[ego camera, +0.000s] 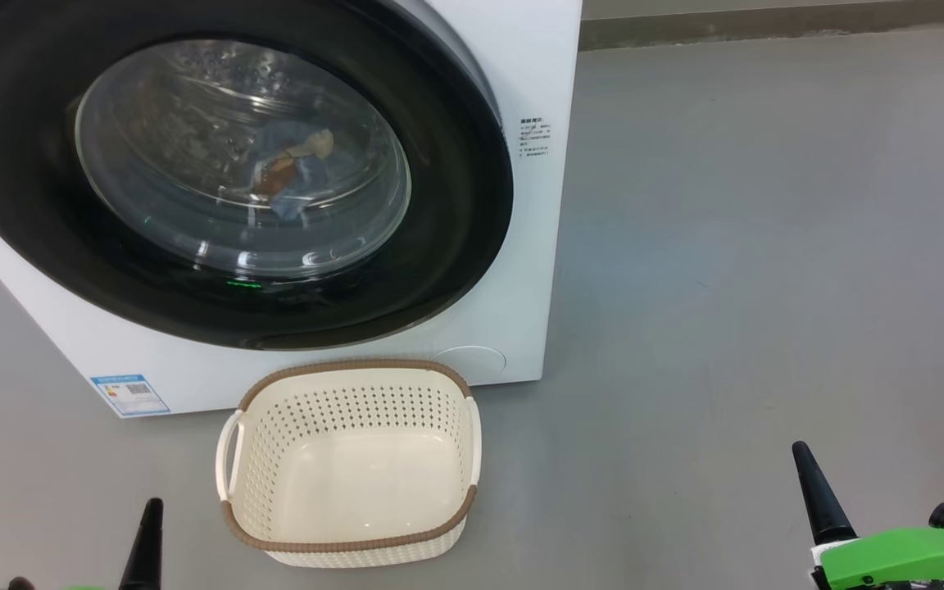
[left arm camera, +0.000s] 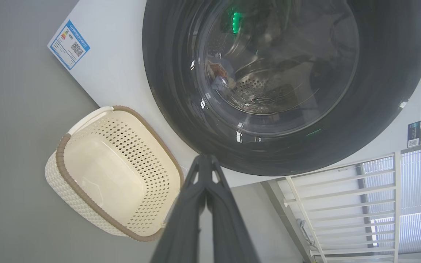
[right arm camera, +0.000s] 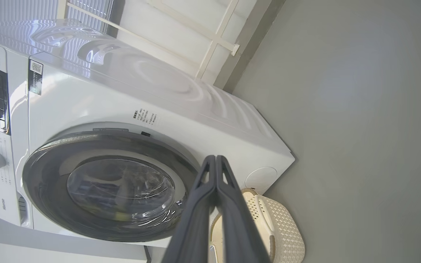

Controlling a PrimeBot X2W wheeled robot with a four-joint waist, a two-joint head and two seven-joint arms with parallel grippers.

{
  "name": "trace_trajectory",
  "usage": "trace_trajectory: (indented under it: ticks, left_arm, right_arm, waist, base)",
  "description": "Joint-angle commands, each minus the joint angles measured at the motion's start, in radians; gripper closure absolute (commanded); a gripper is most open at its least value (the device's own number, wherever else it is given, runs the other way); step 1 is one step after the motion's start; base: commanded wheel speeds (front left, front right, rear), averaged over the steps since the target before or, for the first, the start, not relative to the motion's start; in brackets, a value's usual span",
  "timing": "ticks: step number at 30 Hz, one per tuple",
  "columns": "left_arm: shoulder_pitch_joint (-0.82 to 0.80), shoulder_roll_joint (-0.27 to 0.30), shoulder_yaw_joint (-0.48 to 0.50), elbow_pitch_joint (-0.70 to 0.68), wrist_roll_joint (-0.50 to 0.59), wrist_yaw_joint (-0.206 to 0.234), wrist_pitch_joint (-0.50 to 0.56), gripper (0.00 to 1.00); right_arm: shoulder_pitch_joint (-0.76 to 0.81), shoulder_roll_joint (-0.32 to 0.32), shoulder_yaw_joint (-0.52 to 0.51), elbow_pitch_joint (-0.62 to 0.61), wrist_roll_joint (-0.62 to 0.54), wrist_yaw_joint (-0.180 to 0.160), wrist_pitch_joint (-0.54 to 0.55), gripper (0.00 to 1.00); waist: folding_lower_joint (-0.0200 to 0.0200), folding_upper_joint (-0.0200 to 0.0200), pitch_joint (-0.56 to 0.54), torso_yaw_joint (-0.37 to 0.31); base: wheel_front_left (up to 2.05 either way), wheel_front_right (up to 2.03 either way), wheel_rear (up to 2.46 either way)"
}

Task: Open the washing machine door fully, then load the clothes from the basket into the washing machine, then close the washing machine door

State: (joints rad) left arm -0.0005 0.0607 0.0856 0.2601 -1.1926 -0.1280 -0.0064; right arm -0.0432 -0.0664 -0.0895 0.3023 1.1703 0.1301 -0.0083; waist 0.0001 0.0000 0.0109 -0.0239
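**End effectors pinched shut and empty, with the load behind a closed door**

Left end effector [left arm camera: 205, 160] has its two dark fingers pressed together with nothing between them. It hangs low in front of the machine, above the floor [ego camera: 767, 246] and beside the basket [ego camera: 355, 365]. The right end effector [right arm camera: 215, 160] is equally narrow and empty, and sits well off to the right of the basket.

The washing machine door [ego camera: 456, 205] lies flat against the front of the washing machine [ego camera: 537, 65]. In the right wrist view its black rim looks flush with the white panel, though whether the latch has caught cannot be told. Through the glass, the clothes [ego camera: 292, 168] show as a small blue and orange-brown bundle low in the drum. The basket stands on the floor just in front of the machine, with nothing inside it.

Judging from this, opening and loading are done, and the closing step is at or near its end. The next move calls for little. If the latch is in doubt, a firm press with closed fingers on the door's rim would settle it. Otherwise both arms need only keep clear of the basket and the door.
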Motion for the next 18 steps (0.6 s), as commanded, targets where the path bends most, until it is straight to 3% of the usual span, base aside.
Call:
trace_trajectory:
  ticks: [1,18]
  left_arm:
    - [-0.045,0.011,0.023,-0.019,-0.024,-0.002,0.009,1.00]
    - [-0.073,0.001,0.025,-0.017,-0.199,-0.002,0.058,1.00]
  right_arm:
    - [-0.044,-0.004,0.008,-0.030,0.024,0.000,0.010,1.00]
    - [-0.054,0.005,-0.007,-0.042,0.209,0.001,0.060,1.00]
  waist:
    - [0.0000,0.0000,0.000,0.001]
    - [0.0000,0.0000,-0.004,0.011]
  base:
    - [0.00,0.00,0.00]
    - [0.00,0.00,0.00]
